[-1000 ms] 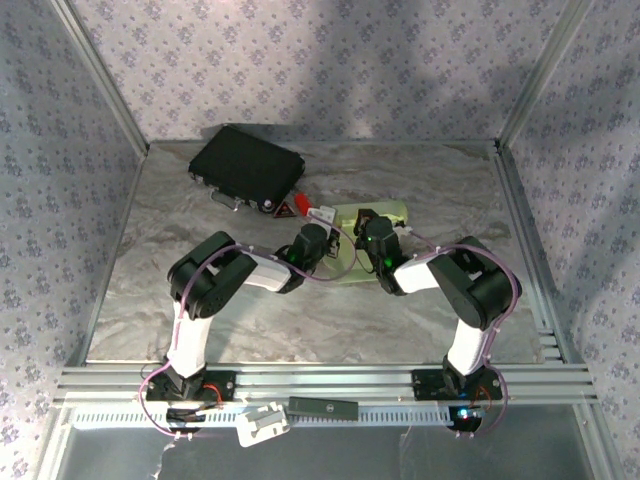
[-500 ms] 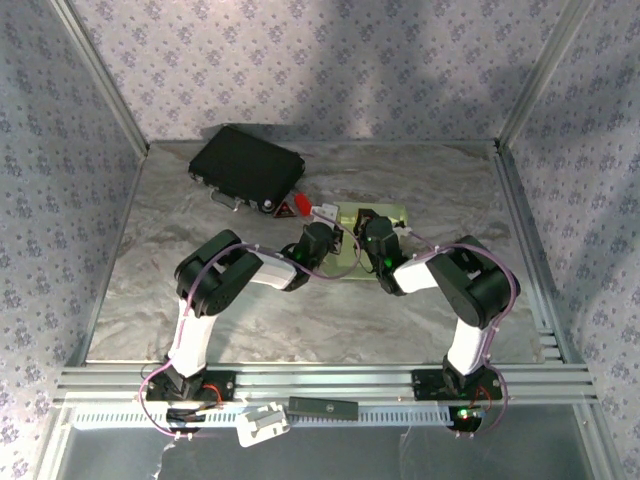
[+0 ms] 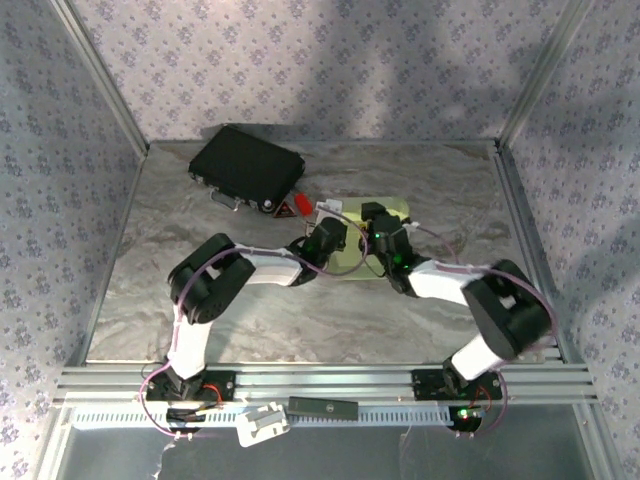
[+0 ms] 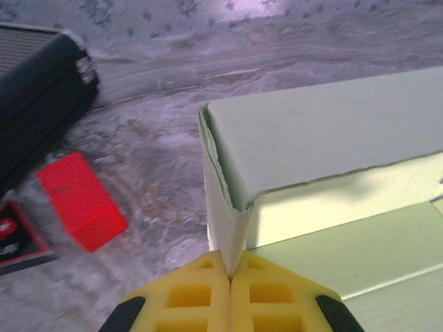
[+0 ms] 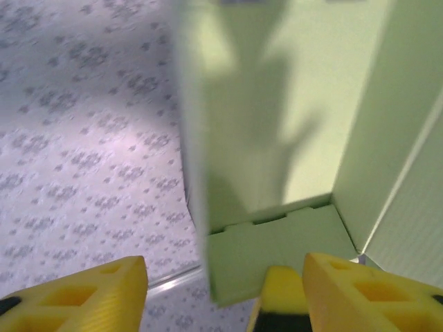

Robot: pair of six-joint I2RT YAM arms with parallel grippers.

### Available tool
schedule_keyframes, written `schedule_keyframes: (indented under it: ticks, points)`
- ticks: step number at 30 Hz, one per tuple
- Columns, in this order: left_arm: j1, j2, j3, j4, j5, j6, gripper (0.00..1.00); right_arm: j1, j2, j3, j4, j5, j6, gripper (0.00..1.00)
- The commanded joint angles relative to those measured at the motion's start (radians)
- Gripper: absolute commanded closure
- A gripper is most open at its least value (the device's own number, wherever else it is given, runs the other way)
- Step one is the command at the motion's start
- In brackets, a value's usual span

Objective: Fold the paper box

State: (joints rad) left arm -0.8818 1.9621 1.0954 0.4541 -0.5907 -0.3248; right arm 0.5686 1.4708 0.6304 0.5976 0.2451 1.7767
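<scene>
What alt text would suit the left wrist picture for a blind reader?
The left gripper, its yellow fingers shut, pinches an upright corner of the pale green thin cardboard box. To its left, a small red block and a black case lie on the grey marbled table.

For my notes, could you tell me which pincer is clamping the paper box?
The left pincer, shut on a corner fold of the paper box; the right pincer stands open.
</scene>
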Motion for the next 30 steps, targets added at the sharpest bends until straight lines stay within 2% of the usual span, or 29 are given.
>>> schedule_keyframes:
  ticks: [1,5,7,11,15,19,23,27,30]
  points:
    - [0.017,-0.104,0.095,-0.286,-0.067,-0.102,1.0,-0.036,-0.162,0.025,-0.262,-0.048,-0.183,0.35]
    - [0.033,-0.193,0.118,-0.5,-0.044,-0.171,1.0,-0.111,-0.326,0.1,-0.518,-0.117,-0.344,0.34]
    - [0.045,-0.239,0.146,-0.641,-0.017,-0.2,1.0,-0.153,-0.361,0.205,-0.693,-0.15,-0.473,0.32]
    - [0.048,-0.319,0.147,-0.793,0.023,-0.206,1.0,-0.192,-0.305,0.423,-0.918,-0.245,-0.67,0.41]
    - [0.046,-0.407,0.102,-0.862,0.065,-0.22,1.0,-0.148,-0.216,0.599,-1.052,-0.246,-0.769,0.41]
    - [0.036,-0.481,0.059,-0.884,0.082,-0.231,1.0,-0.12,-0.132,0.659,-1.059,-0.287,-0.776,0.42]
    - [0.023,-0.516,0.049,-0.908,0.075,-0.236,1.0,-0.069,-0.073,0.697,-1.077,-0.266,-0.769,0.42]
    - [0.012,-0.547,0.033,-0.912,0.072,-0.24,1.0,-0.037,-0.082,0.639,-1.02,-0.255,-0.726,0.37]
    - [0.004,-0.558,0.026,-0.91,0.071,-0.237,1.0,-0.044,-0.089,0.597,-0.966,-0.256,-0.71,0.37]
